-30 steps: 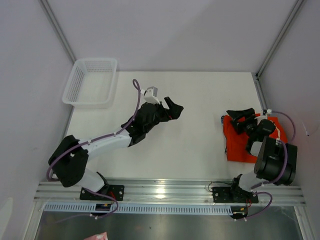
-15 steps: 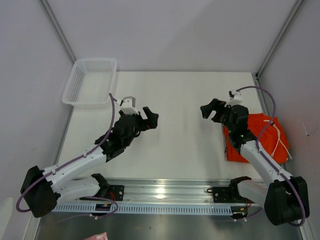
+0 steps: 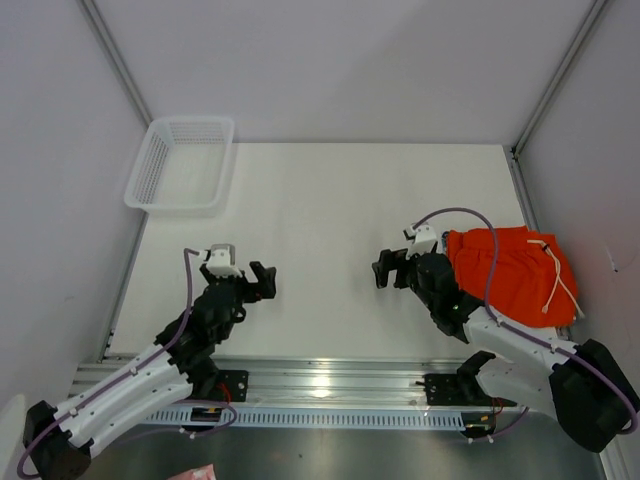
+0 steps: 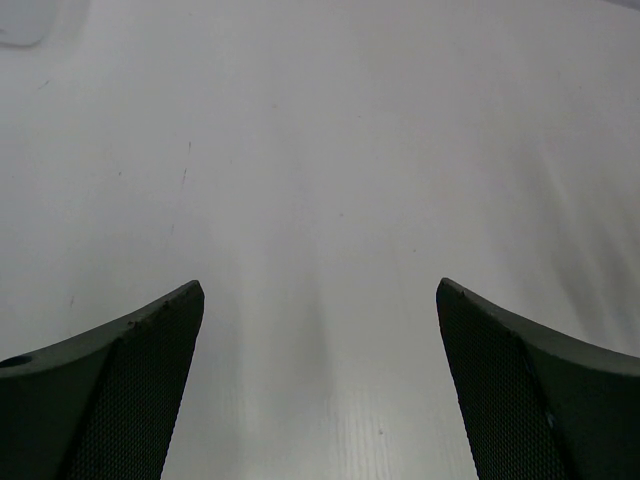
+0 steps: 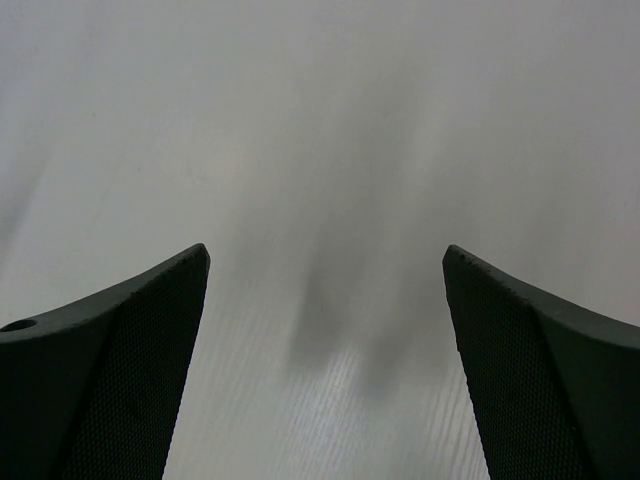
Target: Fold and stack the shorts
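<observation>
- The white table (image 3: 330, 200) fills the middle of the top view.
- The orange shorts (image 3: 510, 275) lie folded in a flat, roughly square stack at the right edge of the table, centre-right of the frame, touched by neither arm.
- A white mesh basket (image 3: 176, 204) sits at the upper left, overhanging the table's far-left corner.
- The right gripper (image 3: 385, 270), just left of the shorts, has its jaws spread wide and holds nothing; its wrist view shows only bare table between the fingers (image 5: 120, 360).
- The left gripper (image 3: 262, 282), lower left of centre, is likewise spread wide and empty.
- A white drawstring (image 3: 555, 280) trails over the shorts' right side.
</observation>
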Robot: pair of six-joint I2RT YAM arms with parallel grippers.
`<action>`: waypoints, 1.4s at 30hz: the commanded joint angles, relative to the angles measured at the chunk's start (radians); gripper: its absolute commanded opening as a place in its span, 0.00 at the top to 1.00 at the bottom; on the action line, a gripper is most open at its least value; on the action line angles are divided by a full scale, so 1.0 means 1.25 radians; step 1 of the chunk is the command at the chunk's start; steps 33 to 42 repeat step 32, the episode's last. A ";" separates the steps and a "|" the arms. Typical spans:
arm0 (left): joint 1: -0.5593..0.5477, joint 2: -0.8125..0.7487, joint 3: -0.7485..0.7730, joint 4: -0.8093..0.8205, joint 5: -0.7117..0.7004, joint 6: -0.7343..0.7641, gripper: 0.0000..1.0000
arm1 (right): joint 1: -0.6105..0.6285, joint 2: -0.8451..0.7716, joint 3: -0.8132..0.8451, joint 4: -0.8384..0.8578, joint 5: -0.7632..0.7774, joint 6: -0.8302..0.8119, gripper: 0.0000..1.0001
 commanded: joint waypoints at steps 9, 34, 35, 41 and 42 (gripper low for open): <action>0.006 -0.213 -0.108 0.013 -0.069 0.011 0.01 | 0.003 -0.017 -0.049 0.102 0.027 -0.005 0.00; 0.006 -0.135 -0.091 0.024 -0.079 -0.004 0.01 | 0.003 -0.043 -0.052 0.092 0.033 0.001 0.00; 0.006 -0.135 -0.091 0.024 -0.079 -0.004 0.01 | 0.003 -0.043 -0.052 0.092 0.033 0.001 0.00; 0.006 -0.135 -0.091 0.024 -0.079 -0.004 0.01 | 0.003 -0.043 -0.052 0.092 0.033 0.001 0.00; 0.006 -0.135 -0.091 0.024 -0.079 -0.004 0.01 | 0.003 -0.043 -0.052 0.092 0.033 0.001 0.00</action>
